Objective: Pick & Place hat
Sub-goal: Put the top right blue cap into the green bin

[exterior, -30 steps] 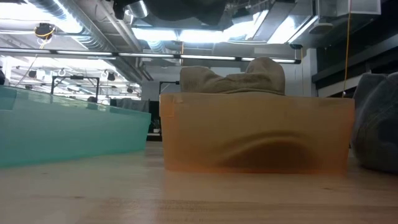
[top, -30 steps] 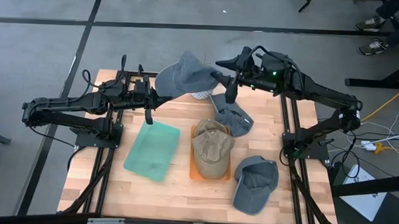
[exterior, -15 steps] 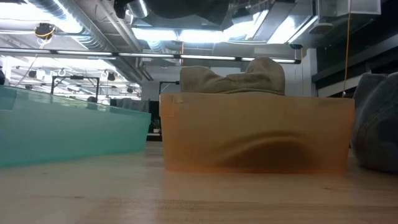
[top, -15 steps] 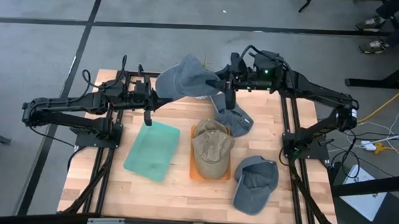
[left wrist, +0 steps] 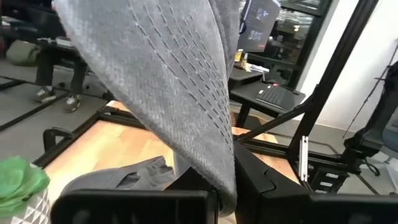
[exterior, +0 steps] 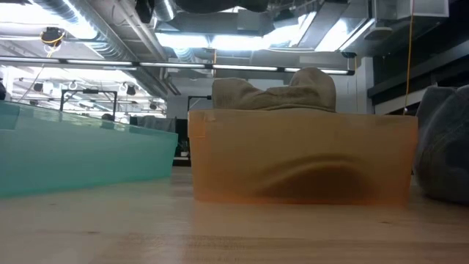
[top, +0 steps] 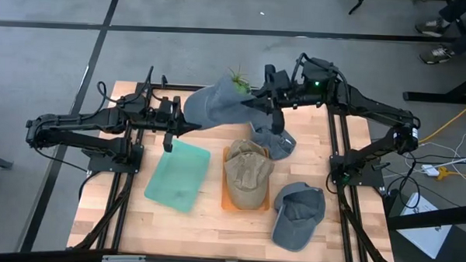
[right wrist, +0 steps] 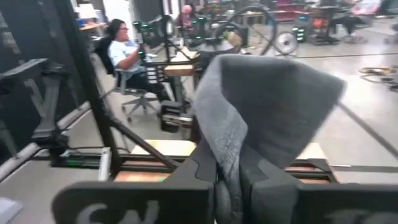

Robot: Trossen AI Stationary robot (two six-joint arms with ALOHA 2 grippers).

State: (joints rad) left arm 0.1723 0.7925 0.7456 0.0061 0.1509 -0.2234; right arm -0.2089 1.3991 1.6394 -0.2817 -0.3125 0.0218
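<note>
From above, a gray hat [top: 217, 102] hangs in the air over the far edge of the wooden table [top: 136, 221], stretched between both arms. The left gripper [top: 179, 126] pinches its near-left edge and the right gripper [top: 267, 101] pinches its brim on the other side. Just behind the hat a small green plant [top: 237, 74] pokes up. On the table lie a teal tray [top: 177, 176], an orange bin [top: 230, 199] holding a tan hat [top: 248, 172], a second gray hat [top: 270, 138] just beyond that bin, and a third gray hat [top: 298, 216] near the right front.

At table level, the teal tray [exterior: 80, 150] stands left, the orange bin [exterior: 300, 158] centre with the tan hat [exterior: 275, 94] showing above its rim, and gray cloth at the right edge is probably the third hat [exterior: 443, 147].

Through the left wrist camera, the gray hat [left wrist: 168, 81] drapes down into the clamped fingers [left wrist: 186, 183], which are closed on its cloth; the plant [left wrist: 22, 180] sits in a white pot.

Through the right wrist camera, the gray hat [right wrist: 267, 112] rises from between the fingers [right wrist: 199, 168], closed tight on the fabric. A seated person [right wrist: 124, 50] shows in the room behind.
</note>
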